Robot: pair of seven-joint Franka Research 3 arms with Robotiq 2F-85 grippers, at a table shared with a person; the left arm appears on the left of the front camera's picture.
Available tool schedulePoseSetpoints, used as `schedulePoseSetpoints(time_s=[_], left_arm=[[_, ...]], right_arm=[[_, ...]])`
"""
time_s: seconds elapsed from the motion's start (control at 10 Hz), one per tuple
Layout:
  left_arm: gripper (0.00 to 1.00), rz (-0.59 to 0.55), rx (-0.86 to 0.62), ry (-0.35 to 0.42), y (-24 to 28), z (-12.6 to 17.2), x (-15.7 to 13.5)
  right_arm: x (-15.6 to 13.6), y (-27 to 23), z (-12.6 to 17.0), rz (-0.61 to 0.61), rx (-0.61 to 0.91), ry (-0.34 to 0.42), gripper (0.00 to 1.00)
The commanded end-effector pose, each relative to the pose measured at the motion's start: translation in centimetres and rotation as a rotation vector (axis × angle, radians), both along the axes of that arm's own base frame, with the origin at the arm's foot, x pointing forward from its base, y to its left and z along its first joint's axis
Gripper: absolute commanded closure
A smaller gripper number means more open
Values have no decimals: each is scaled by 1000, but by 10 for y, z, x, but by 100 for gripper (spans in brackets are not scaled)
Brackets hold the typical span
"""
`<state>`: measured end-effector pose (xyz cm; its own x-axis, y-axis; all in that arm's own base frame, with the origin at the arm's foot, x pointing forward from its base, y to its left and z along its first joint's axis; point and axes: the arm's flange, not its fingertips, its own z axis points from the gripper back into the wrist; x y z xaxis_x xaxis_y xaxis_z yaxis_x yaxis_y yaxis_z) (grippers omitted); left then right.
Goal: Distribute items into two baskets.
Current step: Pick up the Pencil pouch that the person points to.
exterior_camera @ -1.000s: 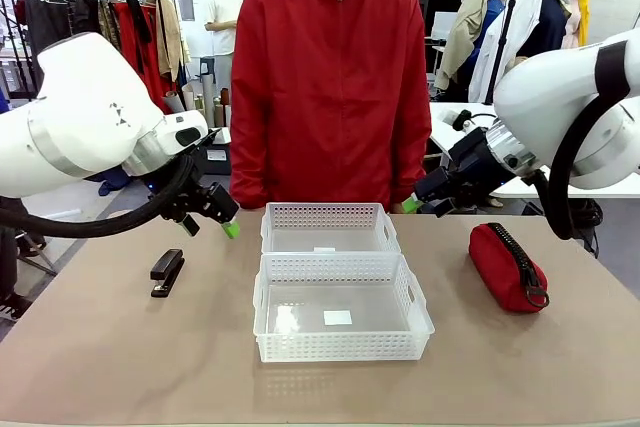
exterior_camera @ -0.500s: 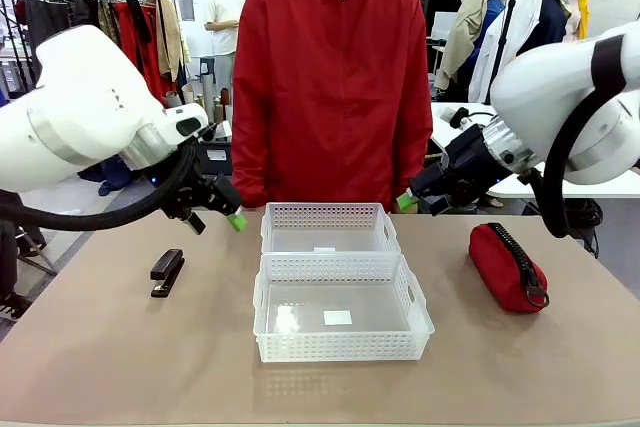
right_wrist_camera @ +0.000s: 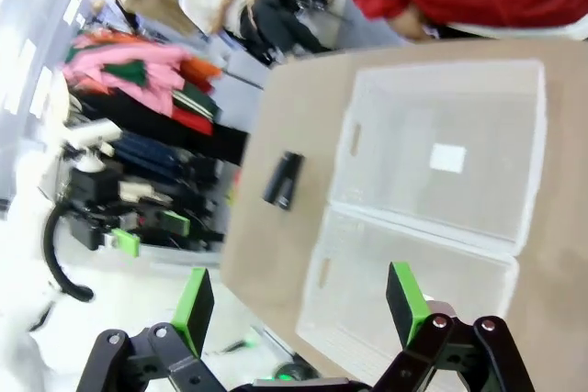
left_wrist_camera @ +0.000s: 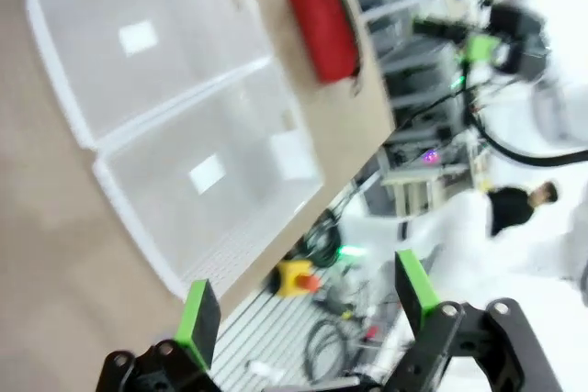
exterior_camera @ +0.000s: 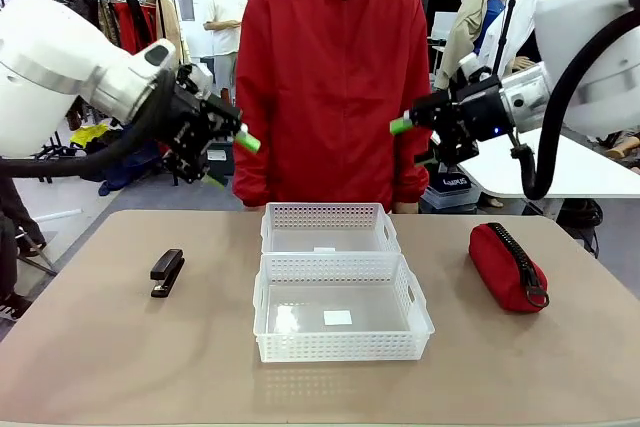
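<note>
Two white lattice baskets stand touching at mid-table: one basket (exterior_camera: 330, 229) farther off, the other nearer, both with nothing but a small label inside. The black stapler (exterior_camera: 167, 272) lies left of them; the red zippered pouch (exterior_camera: 508, 266) lies on the right. My left gripper (exterior_camera: 231, 161) hangs open high above the table, up and left of the baskets. My right gripper (exterior_camera: 410, 137) is open too, high at the right. The left wrist view looks down on both baskets (left_wrist_camera: 64, 89) and the pouch (left_wrist_camera: 323, 29). In the right wrist view lie the stapler (right_wrist_camera: 283, 179) and baskets (right_wrist_camera: 404, 190).
A person in a red jacket (exterior_camera: 335, 77) stands at the table's far edge, right behind the baskets, hands down. Bare tabletop (exterior_camera: 120, 357) spreads around the items. Clothes racks and another table stand behind.
Both arms have risen higher above the table, with the grippers lifted and swung toward the person. Both grippers stayed open. Nothing on the table moved.
</note>
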<state>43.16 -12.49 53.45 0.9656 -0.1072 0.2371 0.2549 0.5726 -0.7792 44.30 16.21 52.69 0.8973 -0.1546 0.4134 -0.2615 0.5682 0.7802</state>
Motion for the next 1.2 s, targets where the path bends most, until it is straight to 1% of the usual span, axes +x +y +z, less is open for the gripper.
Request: schedulePoseSetpoints(time_s=[0.0,0.1,0.2,0.3,0.4,0.5,0.6,0.9,1.0,1.1], left_arm=[[0,68,-162,-9,12,3,9],[0,74,-198,-83,21,4,9],[0,39,-270,-82,32,3,8],[0,52,-323,-78,40,1,7],[0,65,-362,-106,44,1,6],[0,60,-359,-128,47,1,4],[0,83,-307,-80,44,10,12],[0,83,-307,-80,44,10,12],[0,78,-317,-94,45,6,11],[0,41,-382,-61,49,14,7]], right_arm=[[14,-8,2,-65,152,17,0],[18,-15,4,-68,197,44,0],[25,-27,5,-75,242,77,0],[31,-39,4,-55,289,119,0],[36,-45,1,-73,283,123,0],[38,-47,-2,-83,271,110,0],[26,-45,1,-72,255,109,0],[26,-45,1,-72,255,109,0],[28,-47,-3,-69,249,117,0],[24,-50,3,-15,324,203,0]])
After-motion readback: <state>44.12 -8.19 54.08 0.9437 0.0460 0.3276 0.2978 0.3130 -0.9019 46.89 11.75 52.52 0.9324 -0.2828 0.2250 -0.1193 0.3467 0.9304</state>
